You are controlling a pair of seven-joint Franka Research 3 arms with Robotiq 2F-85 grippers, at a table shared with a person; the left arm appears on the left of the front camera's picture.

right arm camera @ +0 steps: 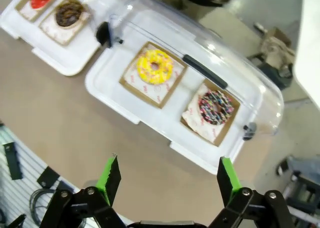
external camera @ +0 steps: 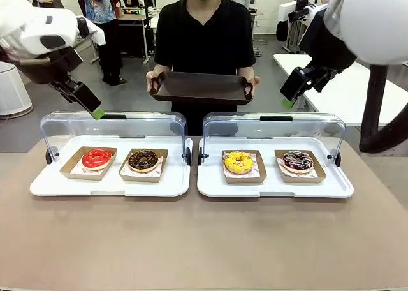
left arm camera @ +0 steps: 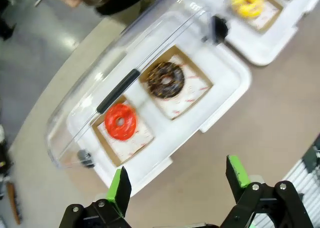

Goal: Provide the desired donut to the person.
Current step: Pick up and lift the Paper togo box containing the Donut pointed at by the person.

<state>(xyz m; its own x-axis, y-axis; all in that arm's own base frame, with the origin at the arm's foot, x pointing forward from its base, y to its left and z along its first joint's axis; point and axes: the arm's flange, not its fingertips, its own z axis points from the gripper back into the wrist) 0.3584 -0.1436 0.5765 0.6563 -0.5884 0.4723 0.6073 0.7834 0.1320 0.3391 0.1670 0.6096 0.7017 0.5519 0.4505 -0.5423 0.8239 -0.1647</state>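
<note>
Beyond the left gripper [left arm camera: 177, 173], spread wide and empty, a tilted-back clear lid [left arm camera: 140, 43] stands behind the red donut [left arm camera: 120, 121]; the right gripper [right arm camera: 169, 165], equally spread and empty, faces the yellow donut [right arm camera: 154, 66].

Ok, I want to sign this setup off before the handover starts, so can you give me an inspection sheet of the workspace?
Surface: tan table, bare in front of the trays.
Job's things: red donut and chocolate donut on the left white tray; yellow donut and sprinkled donut on the right white tray; clear lids raised at the back; person holds an empty dark brown tray.
Clutter: nothing seen.
Hands: left hand open, holding nothing; right hand open, holding nothing.
Cables: black hose along the right arm; cables beyond the table edge.
Surroundings: bystander behind; white side table.
</note>
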